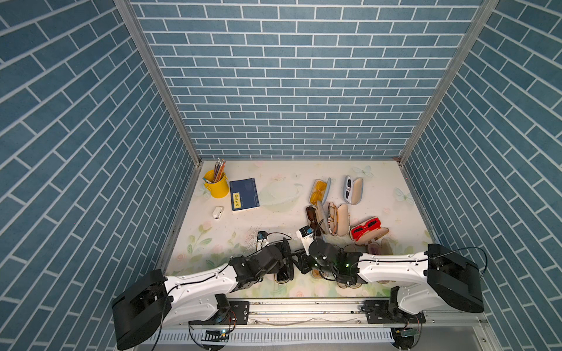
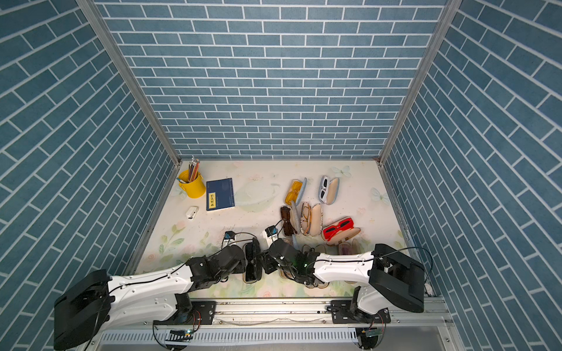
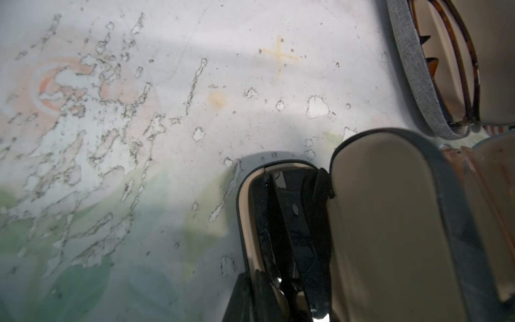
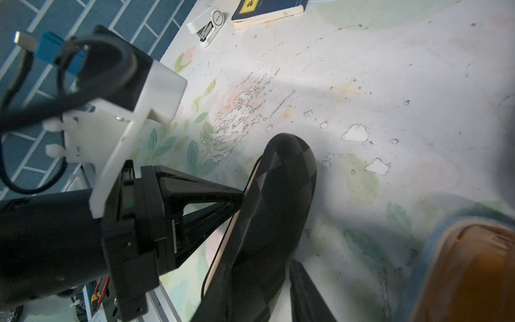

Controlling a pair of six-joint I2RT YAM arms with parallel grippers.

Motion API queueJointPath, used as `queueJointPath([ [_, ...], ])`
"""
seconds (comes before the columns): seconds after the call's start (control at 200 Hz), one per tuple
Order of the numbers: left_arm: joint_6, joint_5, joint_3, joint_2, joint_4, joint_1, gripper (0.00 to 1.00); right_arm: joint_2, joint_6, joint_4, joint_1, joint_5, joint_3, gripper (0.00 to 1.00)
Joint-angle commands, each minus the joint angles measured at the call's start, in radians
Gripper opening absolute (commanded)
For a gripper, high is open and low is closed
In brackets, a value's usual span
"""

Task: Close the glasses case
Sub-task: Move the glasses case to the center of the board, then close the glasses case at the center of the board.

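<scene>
Left hand — at glasses case rim

Reference: black case. The table beyond it, toward the back wall, was bare, giving open passage. Open cases crowded its far-right side. The left gripper touched its left edge. The right arm blocked its right. The book, pencil cup and stapler stood well beyond, leftward.

We read nothing for sure: the yellow label on the book, far beyond the left gripper, and the logo on the stapler stay illegible.
</scene>
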Motion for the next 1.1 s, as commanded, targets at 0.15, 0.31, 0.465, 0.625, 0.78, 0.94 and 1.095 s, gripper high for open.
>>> queueJointPath([
  [0.15, -0.018, -0.025, -0.027, -0.036, -0.019, 0.008, 0.09, 0.027, 0.007, 0.031, 0.009, 0.01, 0.037, 0.34],
  [0.31, -0.023, -0.03, -0.03, -0.039, -0.008, 0.007, 0.09, 0.033, 0.001, 0.049, 0.013, 0.007, 0.034, 0.34],
  [0.465, -0.036, -0.024, -0.043, -0.041, 0.011, 0.006, 0.09, 0.044, 0.001, 0.074, 0.017, 0.007, 0.026, 0.33],
  [0.625, -0.049, -0.025, -0.059, -0.068, 0.017, 0.007, 0.09, 0.061, 0.002, 0.095, 0.028, 0.015, 0.017, 0.32],
  [0.78, -0.057, -0.031, -0.07, -0.101, 0.013, 0.005, 0.07, 0.069, 0.004, 0.119, 0.044, 0.028, 0.008, 0.32],
  [0.94, -0.067, -0.03, -0.088, -0.114, 0.029, 0.004, 0.06, 0.087, 0.007, 0.141, 0.055, 0.035, 0.003, 0.31],
  [1.095, -0.071, -0.027, -0.1, -0.107, 0.051, 0.001, 0.06, 0.113, 0.005, 0.141, 0.061, 0.042, 0.015, 0.29],
])
